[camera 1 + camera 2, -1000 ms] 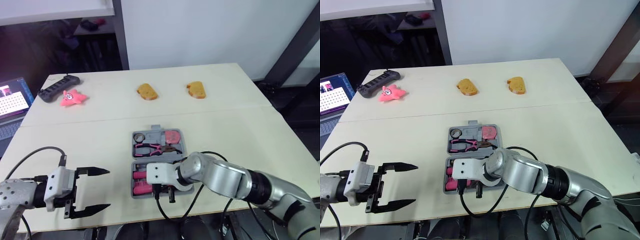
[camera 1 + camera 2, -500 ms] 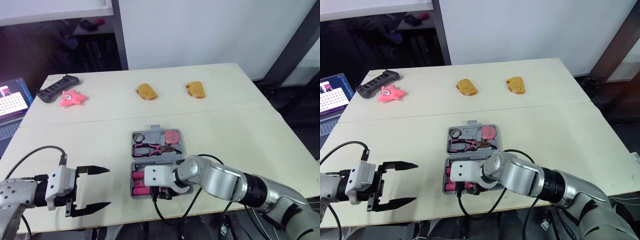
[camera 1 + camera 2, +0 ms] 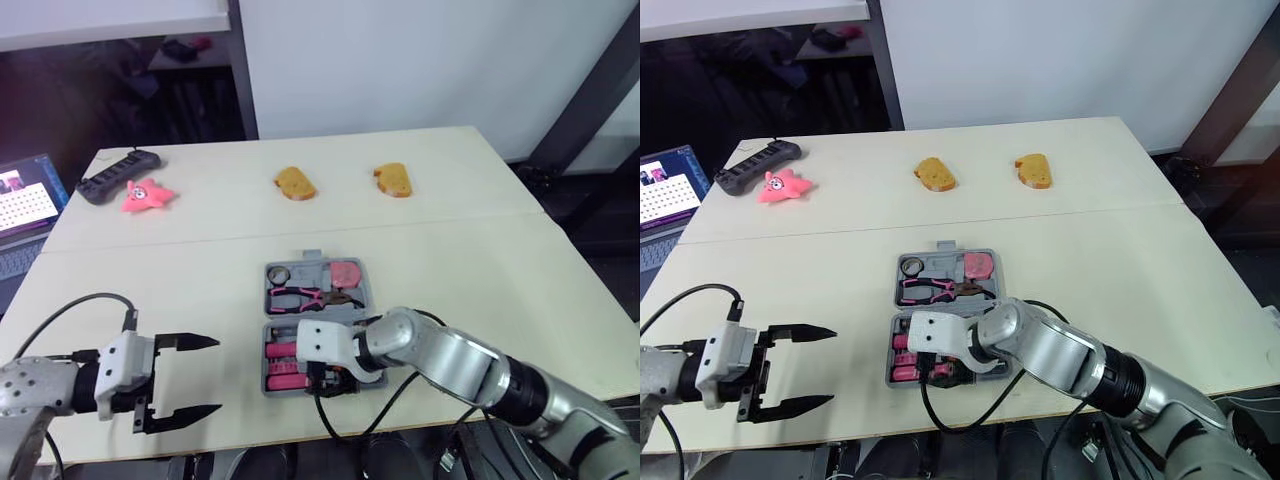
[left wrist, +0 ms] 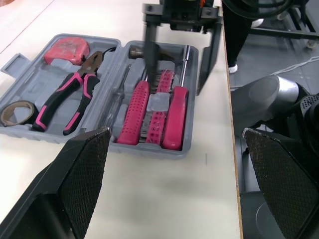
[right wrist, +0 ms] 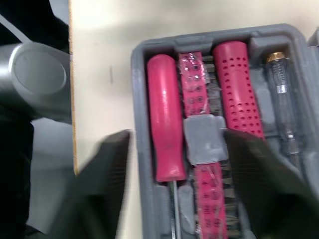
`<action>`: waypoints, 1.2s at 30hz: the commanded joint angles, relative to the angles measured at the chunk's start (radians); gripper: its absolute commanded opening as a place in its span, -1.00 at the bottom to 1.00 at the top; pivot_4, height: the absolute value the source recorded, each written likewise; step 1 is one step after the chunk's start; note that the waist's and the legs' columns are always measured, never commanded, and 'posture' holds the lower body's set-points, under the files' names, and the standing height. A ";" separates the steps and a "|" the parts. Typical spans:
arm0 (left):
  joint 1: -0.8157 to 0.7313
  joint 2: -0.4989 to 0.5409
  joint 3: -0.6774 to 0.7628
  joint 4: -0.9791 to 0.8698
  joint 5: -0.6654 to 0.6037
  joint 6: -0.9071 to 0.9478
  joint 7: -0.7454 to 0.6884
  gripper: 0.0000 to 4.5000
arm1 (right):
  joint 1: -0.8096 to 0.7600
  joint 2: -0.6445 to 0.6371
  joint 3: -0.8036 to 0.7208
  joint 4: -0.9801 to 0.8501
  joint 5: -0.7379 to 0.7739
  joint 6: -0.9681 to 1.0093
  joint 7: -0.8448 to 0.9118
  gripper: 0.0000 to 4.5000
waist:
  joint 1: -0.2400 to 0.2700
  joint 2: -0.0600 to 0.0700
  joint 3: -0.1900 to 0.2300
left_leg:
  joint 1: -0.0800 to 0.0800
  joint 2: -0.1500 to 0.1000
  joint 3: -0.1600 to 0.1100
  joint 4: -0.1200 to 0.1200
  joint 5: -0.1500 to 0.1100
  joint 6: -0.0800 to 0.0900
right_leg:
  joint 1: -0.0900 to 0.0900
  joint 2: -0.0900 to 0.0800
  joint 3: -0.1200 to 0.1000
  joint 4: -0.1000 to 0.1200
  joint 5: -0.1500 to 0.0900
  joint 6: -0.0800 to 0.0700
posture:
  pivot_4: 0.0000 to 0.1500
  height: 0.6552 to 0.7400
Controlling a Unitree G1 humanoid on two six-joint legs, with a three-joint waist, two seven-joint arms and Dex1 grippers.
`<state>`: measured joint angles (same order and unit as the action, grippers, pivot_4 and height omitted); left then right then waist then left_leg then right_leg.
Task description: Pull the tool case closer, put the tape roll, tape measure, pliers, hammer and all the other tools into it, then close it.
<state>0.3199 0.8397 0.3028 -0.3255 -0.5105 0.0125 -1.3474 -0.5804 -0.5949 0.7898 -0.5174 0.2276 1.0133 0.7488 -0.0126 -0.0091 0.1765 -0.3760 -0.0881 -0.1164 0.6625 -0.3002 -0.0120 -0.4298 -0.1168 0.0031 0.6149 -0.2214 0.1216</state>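
Observation:
The grey tool case [image 3: 357, 300] lies open near the table's front edge. Its far half holds the tape roll [image 3: 278, 274], the pink-handled pliers [image 3: 303, 297] and the pink tape measure [image 3: 347, 272]. Its near half holds several pink-handled tools [image 5: 164, 134], the hammer [image 4: 135, 109] among them. My right gripper [image 3: 333, 380] hovers open just over that near half, fingers [image 4: 151, 47] pointing down with nothing between them. Well to the left of the case, my left gripper [image 3: 215, 375] is open and empty above the table, its fingers [image 4: 82, 174] facing the case.
Two yellow-brown bread-like pieces [image 3: 295, 183] [image 3: 393, 179] lie at the back of the table. A pink star toy [image 3: 147, 195] and a black bar-shaped device [image 3: 117, 175] sit at the back left. A laptop [image 3: 25, 205] stands off the left edge.
My right gripper barely moved over the case's near half, but its fingers are now wider apart. The left gripper has stayed where it was, open.

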 commanded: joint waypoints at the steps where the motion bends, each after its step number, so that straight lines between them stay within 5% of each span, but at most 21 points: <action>1: 0.002 0.011 0.013 -0.009 -0.007 -0.003 0.002 1.00 | 0.034 -0.003 -0.049 -0.008 -0.005 -0.071 0.009 -0.59 | -0.001 0.000 0.000 | 0.000 0.000 0.000 0.000 0.000 0.000 | 0.000 0.000 0.000 0.000 0.000 0.000 | 1.00 0.57; 3: 0.003 0.013 0.014 -0.008 -0.007 -0.002 0.001 1.00 | 0.063 0.004 -0.070 -0.004 -0.002 -0.094 0.008 -0.98 | 0.000 0.000 0.000 | 0.000 0.000 0.000 0.000 0.000 0.000 | 0.000 0.000 0.000 0.000 0.000 0.000 | 1.00 0.57; 21: 0.010 0.017 0.009 -0.016 -0.001 0.006 0.008 1.00 | 0.222 -0.017 -0.019 0.137 -0.145 -0.159 0.011 -0.98 | 0.000 -0.001 -0.001 | 0.002 0.000 0.000 0.000 0.000 0.000 | 0.002 0.000 0.000 0.000 0.000 0.000 | 1.00 0.57; 36: -0.012 0.026 -0.002 0.003 0.010 0.012 0.011 1.00 | 0.214 0.032 -0.083 0.080 -0.084 -0.086 0.035 -0.98 | 0.002 -0.006 -0.011 | 0.003 0.000 -0.001 0.000 0.000 0.000 | 0.004 0.000 -0.001 0.000 -0.001 -0.002 | 1.00 0.57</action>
<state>0.3151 0.8535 0.2992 -0.3214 -0.5010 0.0199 -1.3435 -0.3962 -0.5700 0.7069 -0.4496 0.1236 0.9156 0.7764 -0.0105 -0.0147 0.1659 -0.3729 -0.0878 -0.1176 0.6625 -0.3003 -0.0120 -0.4262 -0.1168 0.0021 0.6145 -0.2227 0.1197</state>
